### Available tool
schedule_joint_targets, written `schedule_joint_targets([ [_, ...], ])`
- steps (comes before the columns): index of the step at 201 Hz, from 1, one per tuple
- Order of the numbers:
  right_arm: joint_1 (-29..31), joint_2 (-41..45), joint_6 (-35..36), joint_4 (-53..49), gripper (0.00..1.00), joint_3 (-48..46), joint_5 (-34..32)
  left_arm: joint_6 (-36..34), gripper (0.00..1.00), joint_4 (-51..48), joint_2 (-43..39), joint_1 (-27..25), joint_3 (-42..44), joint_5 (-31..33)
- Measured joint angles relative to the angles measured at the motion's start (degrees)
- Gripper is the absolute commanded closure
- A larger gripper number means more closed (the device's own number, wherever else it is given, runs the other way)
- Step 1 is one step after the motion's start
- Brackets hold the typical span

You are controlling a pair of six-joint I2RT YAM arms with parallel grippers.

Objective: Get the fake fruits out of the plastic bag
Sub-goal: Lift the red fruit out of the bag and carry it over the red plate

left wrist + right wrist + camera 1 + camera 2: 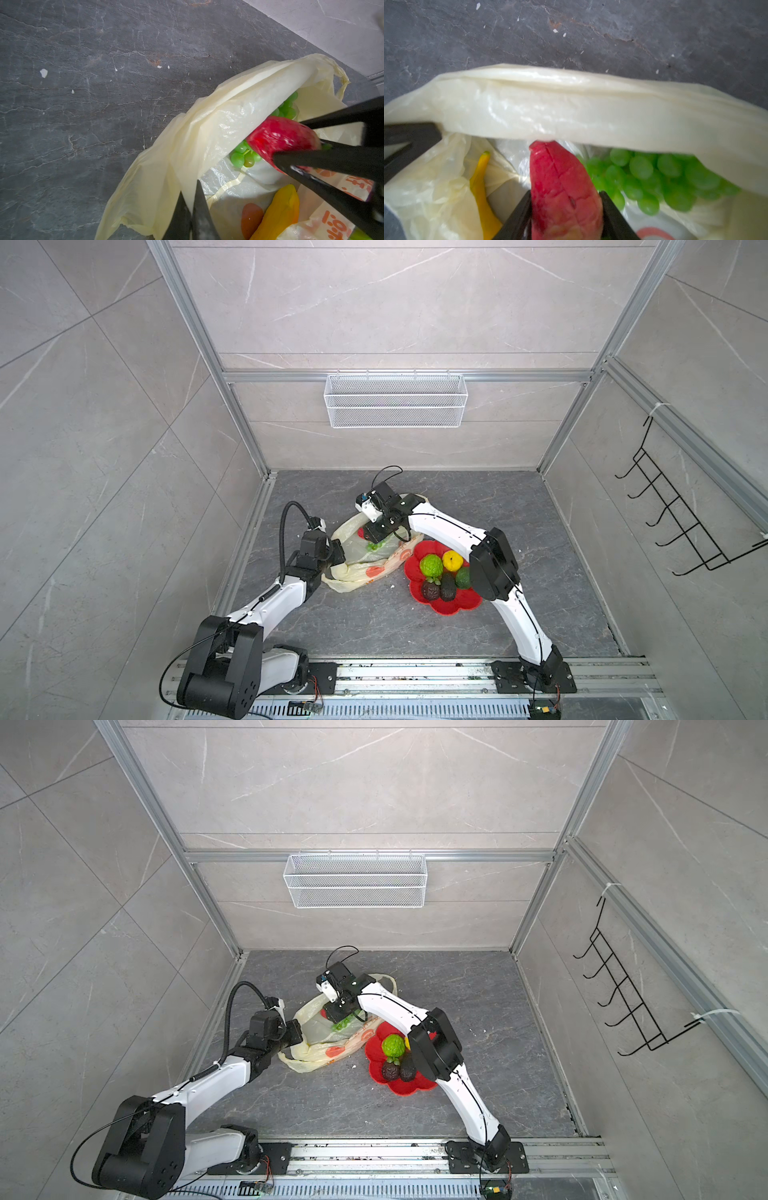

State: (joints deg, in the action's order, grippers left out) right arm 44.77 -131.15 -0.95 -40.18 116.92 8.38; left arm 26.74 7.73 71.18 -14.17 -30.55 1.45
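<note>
Plastic bag (353,572) lies mid-table, mouth open. Red plate (453,605) just beside it at 4 o'clock, fake fruits (431,566) on it. My left claw (189,193) narrow, pinching bag rim. My right claw (565,194), inside bag, holds red fruit (556,176); green grapes (654,172) and banana (481,187) flank it in bag.

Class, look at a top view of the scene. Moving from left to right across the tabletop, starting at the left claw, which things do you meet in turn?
left claw → plastic bag → bumpy lime-green fruit → yellow lemon
</note>
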Motion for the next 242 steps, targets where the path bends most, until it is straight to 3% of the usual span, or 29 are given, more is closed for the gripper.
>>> schedule_joint_targets([
  [56,0.00,15.32,-3.39,-0.57,0.53,-15.19,-1.77,0.00,0.99,0.02,0.00,0.00,0.00,-0.02],
  [129,-0.83,30.14,-8.57,-10.78,0.55,-25.70,-5.44,0.00,0.99,0.00,0.02,0.00,0.00,-0.04],
  [242,-6.56,35.41,-13.75,-26.25,0.55,-34.03,-10.80,0.00,0.98,0.02,0.07,0.00,0.00,-0.07],
])
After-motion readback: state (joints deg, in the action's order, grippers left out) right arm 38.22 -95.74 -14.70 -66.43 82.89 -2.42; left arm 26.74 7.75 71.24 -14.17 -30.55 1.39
